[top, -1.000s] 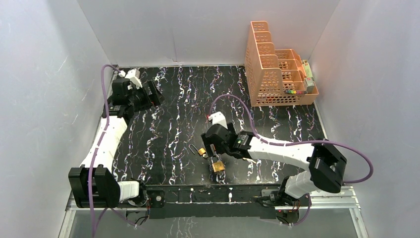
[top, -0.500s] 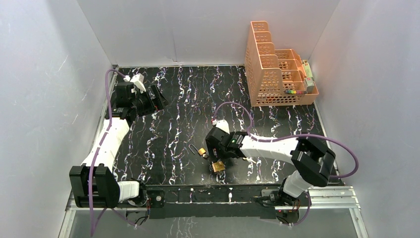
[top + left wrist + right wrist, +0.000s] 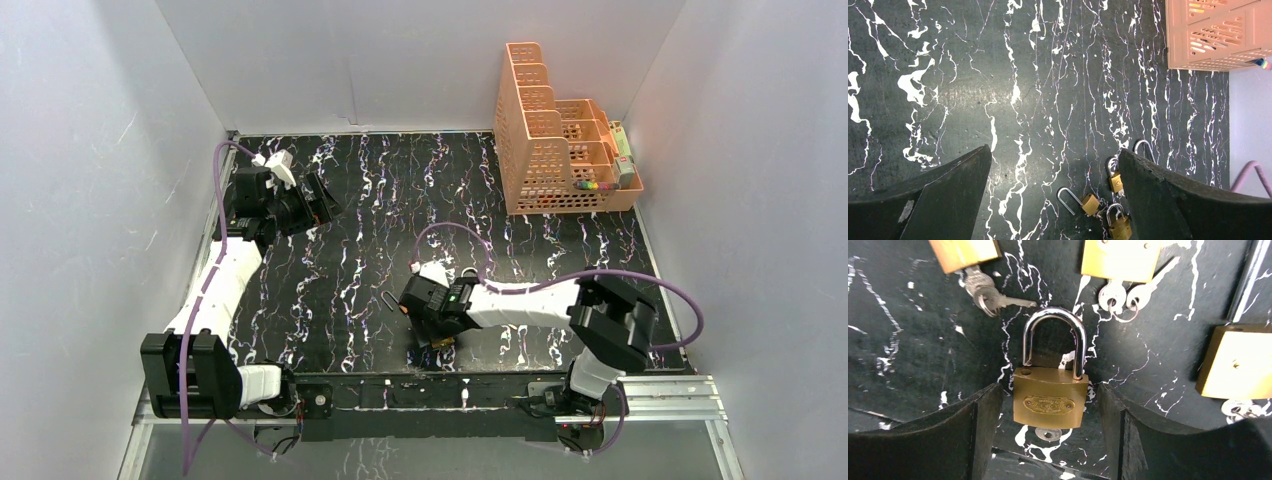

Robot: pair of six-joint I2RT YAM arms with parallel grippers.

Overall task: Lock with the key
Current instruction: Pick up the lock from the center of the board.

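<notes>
A brass padlock (image 3: pixel 1048 402) lies flat on the black marbled table, its shackle lifted out of the left hole. A key's head (image 3: pixel 1047 434) sticks out below its body. My right gripper (image 3: pixel 1048 392) is open, one finger on each side of the padlock's body, not touching it. In the top view my right gripper (image 3: pixel 432 322) hangs over that padlock (image 3: pixel 442 341) near the front edge. My left gripper (image 3: pixel 322 203) is open and empty at the far left, high above the table. The left wrist view (image 3: pixel 1053 152) shows the padlocks far below.
Other brass padlocks lie close around: one at the upper left (image 3: pixel 964 252) with keys (image 3: pixel 990 297), one at the top (image 3: pixel 1120 259) with two keys (image 3: pixel 1120 295), one at the right (image 3: pixel 1240 367). An orange organiser (image 3: pixel 560 135) stands at the back right.
My right gripper has moved down and toward the front edge and now straddles the padlock. My left gripper shifted slightly right early on, then stayed.
</notes>
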